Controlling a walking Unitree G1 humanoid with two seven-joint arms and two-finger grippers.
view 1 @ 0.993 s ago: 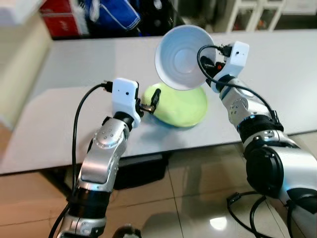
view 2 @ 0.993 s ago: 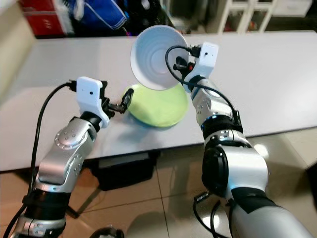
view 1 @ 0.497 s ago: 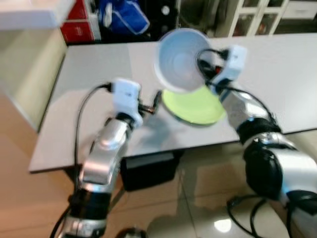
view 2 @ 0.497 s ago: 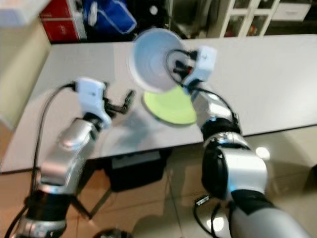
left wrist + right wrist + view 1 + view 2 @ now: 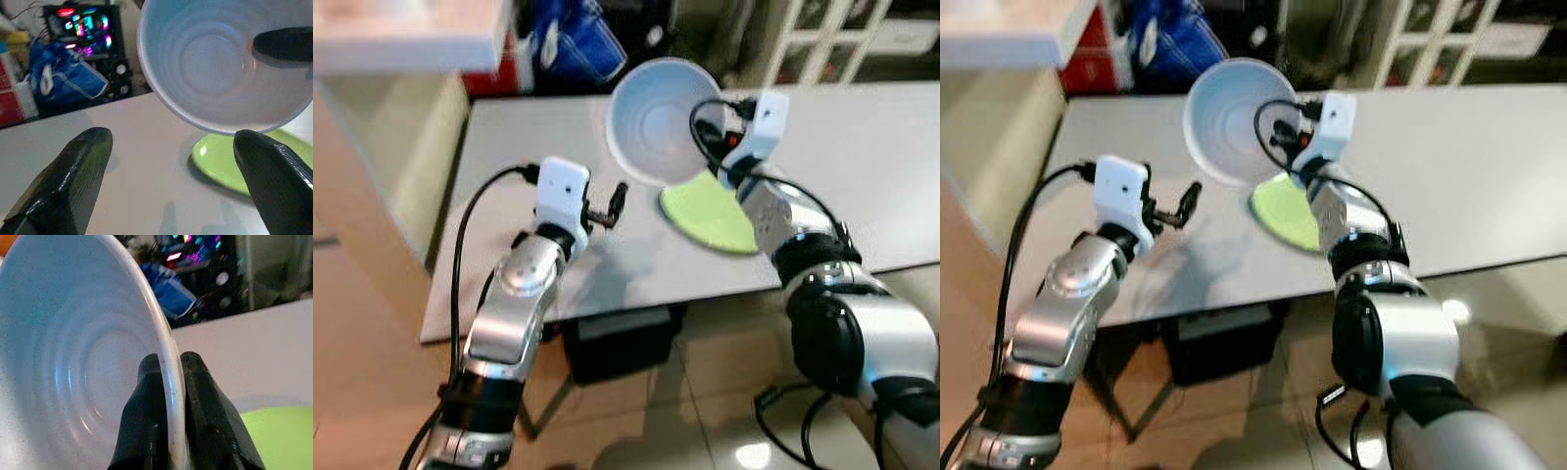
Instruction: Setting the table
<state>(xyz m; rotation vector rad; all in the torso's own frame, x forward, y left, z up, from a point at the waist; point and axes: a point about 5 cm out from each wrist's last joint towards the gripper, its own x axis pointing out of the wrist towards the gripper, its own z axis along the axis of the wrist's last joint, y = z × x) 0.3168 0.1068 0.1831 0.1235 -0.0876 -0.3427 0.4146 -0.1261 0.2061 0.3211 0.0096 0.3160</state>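
The white bowl (image 5: 656,121) hangs tilted on edge above the counter (image 5: 862,157), its rim pinched between the right gripper's (image 5: 168,382) jaws, just over the green plate (image 5: 710,217), probably to be set there. The left gripper (image 5: 615,202) hovers beside the plate with jaws apart, holding nothing, likely to keep clear.

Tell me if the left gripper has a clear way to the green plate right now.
Probably yes. The left gripper hovers open over bare table, beside the green plate, with nothing lying between them. The white bowl, held tilted above the plate's far edge by the right gripper, could crowd a grasp from above.
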